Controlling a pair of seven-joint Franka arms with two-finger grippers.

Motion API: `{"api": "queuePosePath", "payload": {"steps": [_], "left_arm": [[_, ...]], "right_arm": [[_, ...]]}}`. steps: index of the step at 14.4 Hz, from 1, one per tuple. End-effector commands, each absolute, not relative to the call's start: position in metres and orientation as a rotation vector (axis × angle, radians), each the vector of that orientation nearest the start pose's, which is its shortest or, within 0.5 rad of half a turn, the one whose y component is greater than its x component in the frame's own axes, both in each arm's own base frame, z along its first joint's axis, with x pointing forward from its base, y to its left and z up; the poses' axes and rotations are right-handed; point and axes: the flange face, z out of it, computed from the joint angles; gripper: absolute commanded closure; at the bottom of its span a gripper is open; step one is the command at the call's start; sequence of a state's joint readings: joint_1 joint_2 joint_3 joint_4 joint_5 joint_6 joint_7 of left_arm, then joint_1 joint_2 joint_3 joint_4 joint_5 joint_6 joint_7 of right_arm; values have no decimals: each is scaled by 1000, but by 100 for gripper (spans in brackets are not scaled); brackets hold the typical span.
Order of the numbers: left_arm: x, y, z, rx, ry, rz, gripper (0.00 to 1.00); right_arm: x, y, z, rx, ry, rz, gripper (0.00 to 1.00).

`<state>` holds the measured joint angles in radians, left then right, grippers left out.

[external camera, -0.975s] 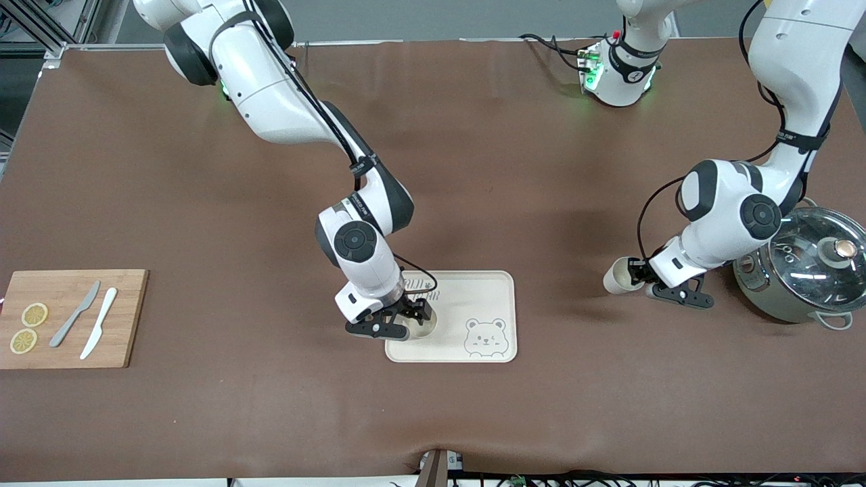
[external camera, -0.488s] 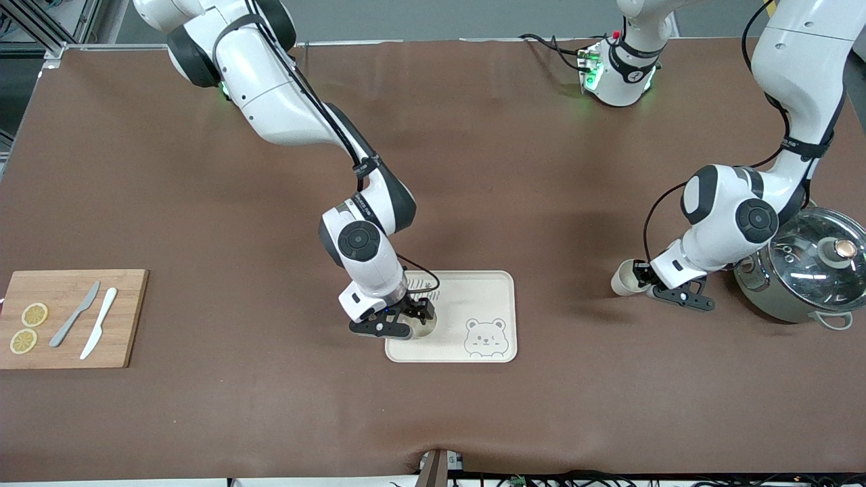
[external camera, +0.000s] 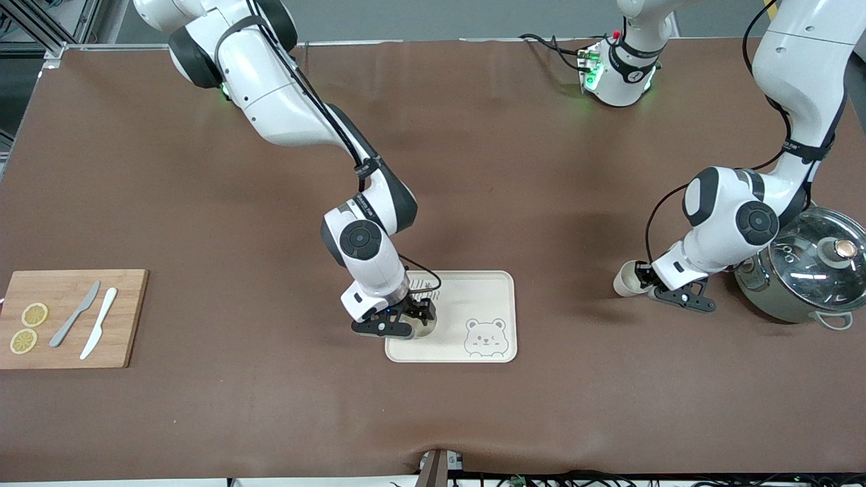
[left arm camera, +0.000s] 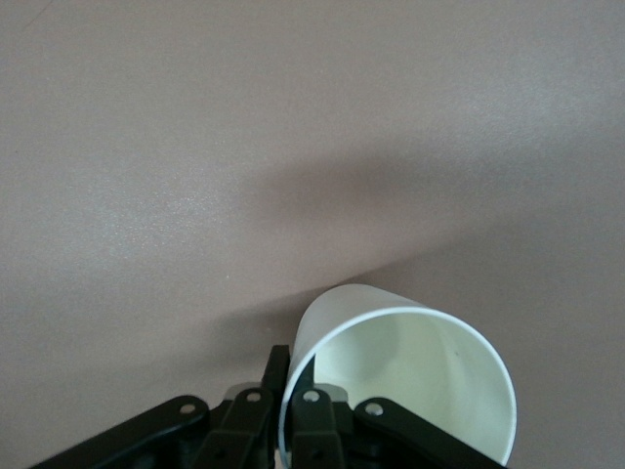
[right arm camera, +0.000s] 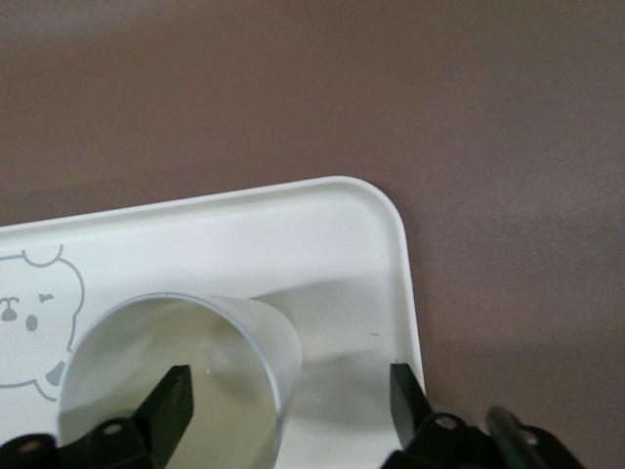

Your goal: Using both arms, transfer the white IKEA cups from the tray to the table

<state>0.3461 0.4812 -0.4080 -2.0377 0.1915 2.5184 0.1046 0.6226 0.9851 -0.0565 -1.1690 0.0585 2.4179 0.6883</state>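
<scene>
One cup (external camera: 626,280) stands upright on the table (external camera: 203,203) beside the pot (external camera: 805,270), pinched by its rim in the left gripper (external camera: 651,284). The other cup (right arm camera: 176,381) stands at the tray's (external camera: 487,297) corner — the right gripper (external camera: 406,318) straddles its wall, fingers (right arm camera: 168,405) not yet clamped. Light, stiff, slick cups — best taken by the rim wall.

A white cup (right arm camera: 186,376) stands on the cream tray (right arm camera: 332,234) near its rounded corner, beside the grey bear drawing (right arm camera: 34,313). The right pincer (right arm camera: 291,405) straddles the cup's wall, fingers (right arm camera: 171,405) spread apart. Brown surface (right arm camera: 391,88) surrounds the tray.
</scene>
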Motion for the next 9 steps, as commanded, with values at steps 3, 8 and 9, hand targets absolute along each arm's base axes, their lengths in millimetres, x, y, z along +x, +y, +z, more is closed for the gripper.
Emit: {"api": "queuePosePath", "payload": {"steps": [3,8,9], "left_arm": [[607,-31,219,-3169,469,-120,100],[608,-27,219,-3112,535,-127,0],[612,-25,227,-3097,536,-139,0]], "right_arm": [[659,440,215,-2961,195,-346,52],[658,440,214,-2964,194,-343,99],[657,440,213,-2965,193,-344,100]]}}
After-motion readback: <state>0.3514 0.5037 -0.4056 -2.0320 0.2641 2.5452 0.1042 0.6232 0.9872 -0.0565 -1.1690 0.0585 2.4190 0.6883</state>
